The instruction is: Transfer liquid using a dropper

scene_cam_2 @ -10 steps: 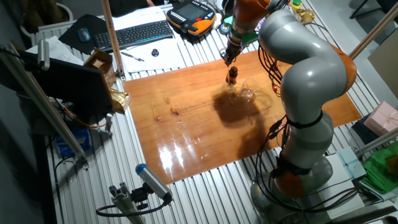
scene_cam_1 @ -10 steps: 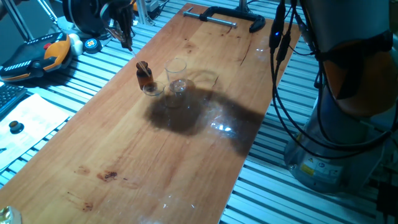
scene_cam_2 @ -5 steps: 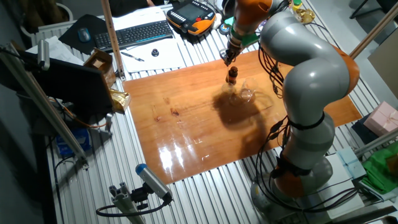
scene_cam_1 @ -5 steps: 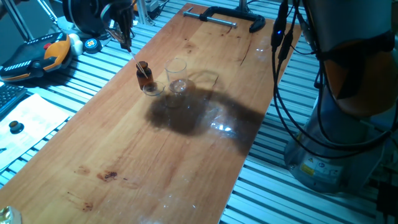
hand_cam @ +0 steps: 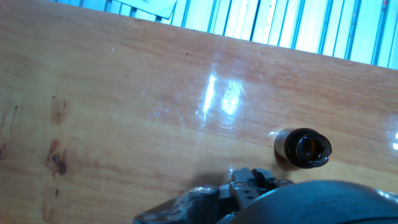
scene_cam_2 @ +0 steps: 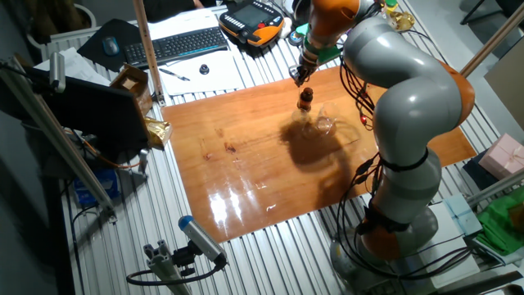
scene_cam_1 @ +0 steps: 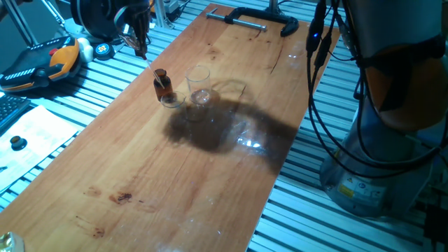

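wooden tabletop (scene_cam_1: 175, 168) glossy with glare, ribbed metal bench (scene_cam_1: 91, 77) around.

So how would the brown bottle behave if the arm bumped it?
The bottle looks small, narrow and taller than wide, so it would likely tip. Its mouth is open in the hand view, so it might spill. It appears to be glass on smooth wood, so it may slide first, toward the cup beside it.

A large robot arm (scene_cam_2: 401, 98) with smooth, rounded grey segments and orange bands at its joints. Black cables (scene_cam_1: 318, 105) hang loosely alongside it. Its round grey base carries a small yellow label. A small dark tool (scene_cam_2: 300, 72) tips the arm.
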You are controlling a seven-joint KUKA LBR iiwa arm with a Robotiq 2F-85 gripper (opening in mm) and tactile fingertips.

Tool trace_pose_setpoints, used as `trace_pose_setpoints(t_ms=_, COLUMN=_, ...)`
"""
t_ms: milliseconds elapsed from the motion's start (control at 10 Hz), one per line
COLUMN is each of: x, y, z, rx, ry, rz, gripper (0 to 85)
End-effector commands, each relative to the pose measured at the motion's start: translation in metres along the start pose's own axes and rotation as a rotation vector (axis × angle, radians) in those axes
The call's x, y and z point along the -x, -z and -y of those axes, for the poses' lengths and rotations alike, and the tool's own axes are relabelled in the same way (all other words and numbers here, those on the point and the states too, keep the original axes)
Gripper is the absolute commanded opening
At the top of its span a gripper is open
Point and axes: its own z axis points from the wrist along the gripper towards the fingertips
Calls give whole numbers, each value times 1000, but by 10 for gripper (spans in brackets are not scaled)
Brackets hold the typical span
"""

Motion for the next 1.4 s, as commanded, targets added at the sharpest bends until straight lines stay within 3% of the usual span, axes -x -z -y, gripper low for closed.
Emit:
trace_pose_setpoints(t_ms=0, x=0, y=0, z=0, rx=-6, ry=9, rz=-3, gripper=7)
trace_pose_setpoints(t_ms=300, x=-2, y=2, z=-1, rx=15, ry=-5, rz=-58, gripper=7)
trace_pose_setpoints(t_ms=500, x=-2, y=2, z=-1, rx=-5, ry=-56, rz=-81, gripper=7)
trace_pose_setpoints(t_ms=1000, x=-2, y=2, z=-1, rx=-32, ry=-102, rz=-74, gripper=7)
trace_pose_setpoints(t_ms=1300, x=19, y=11, z=31, rx=-25, ry=-49, rz=-82, gripper=7)
